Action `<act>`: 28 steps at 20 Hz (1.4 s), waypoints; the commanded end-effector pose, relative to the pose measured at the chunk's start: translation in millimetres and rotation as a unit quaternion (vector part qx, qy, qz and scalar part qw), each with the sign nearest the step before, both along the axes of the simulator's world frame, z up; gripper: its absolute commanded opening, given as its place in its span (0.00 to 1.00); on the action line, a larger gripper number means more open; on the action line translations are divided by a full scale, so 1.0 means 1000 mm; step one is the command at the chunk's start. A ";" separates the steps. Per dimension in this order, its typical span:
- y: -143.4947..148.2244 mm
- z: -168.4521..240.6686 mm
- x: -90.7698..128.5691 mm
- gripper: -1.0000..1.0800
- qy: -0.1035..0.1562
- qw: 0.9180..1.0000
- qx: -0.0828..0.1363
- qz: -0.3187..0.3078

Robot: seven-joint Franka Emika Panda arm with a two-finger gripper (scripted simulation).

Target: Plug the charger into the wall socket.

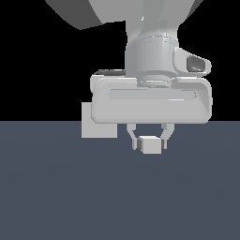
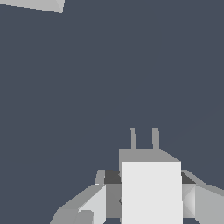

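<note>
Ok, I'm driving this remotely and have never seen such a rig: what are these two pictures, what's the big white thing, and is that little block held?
Both are simulator renders of one robot arm. The exterior view looks at the arm from outside: the big white shape is its wrist and the white two-fingered gripper. The small light-grey boxy charger sits between the fingers, so it looks gripped, above the dark grey-blue floor. The flat light-grey square wall socket stands behind, toward the exterior view's left, partly hidden. The wrist view comes from a camera on the arm: it shows the charger close up with two thin prongs pointing away.
</note>
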State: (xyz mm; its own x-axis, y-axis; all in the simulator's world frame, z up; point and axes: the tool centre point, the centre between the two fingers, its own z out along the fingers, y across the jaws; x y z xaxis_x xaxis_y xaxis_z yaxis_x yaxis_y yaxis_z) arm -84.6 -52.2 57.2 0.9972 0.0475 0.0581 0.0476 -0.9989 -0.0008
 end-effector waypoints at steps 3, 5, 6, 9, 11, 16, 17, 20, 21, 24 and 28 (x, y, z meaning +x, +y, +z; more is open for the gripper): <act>0.034 0.012 0.011 0.00 0.000 1.000 0.000 -0.021; 0.049 0.017 0.017 0.00 0.000 1.000 0.000 -0.031; 0.056 0.020 0.019 0.00 0.000 0.999 0.000 -0.035; 0.075 0.027 0.028 0.00 0.000 0.999 0.000 -0.047; 0.086 0.031 0.033 0.00 0.000 0.999 -0.001 -0.054; 0.107 0.038 0.044 0.00 0.000 0.998 -0.001 -0.068; 0.110 0.040 0.046 0.00 0.000 0.998 -0.001 -0.070; 0.117 0.042 0.050 0.00 0.000 0.997 -0.001 -0.075; 0.119 0.043 0.051 0.00 0.000 0.997 -0.001 -0.076; 0.121 0.044 0.052 0.00 0.000 0.997 0.000 -0.077; 0.119 0.043 0.052 0.00 0.000 0.997 0.000 -0.076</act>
State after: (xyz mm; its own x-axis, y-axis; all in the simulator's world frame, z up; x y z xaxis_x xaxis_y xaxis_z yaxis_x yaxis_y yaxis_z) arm -32.5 68.0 100.3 0.9928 -0.1048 0.0573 -0.1049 -0.9945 -0.0001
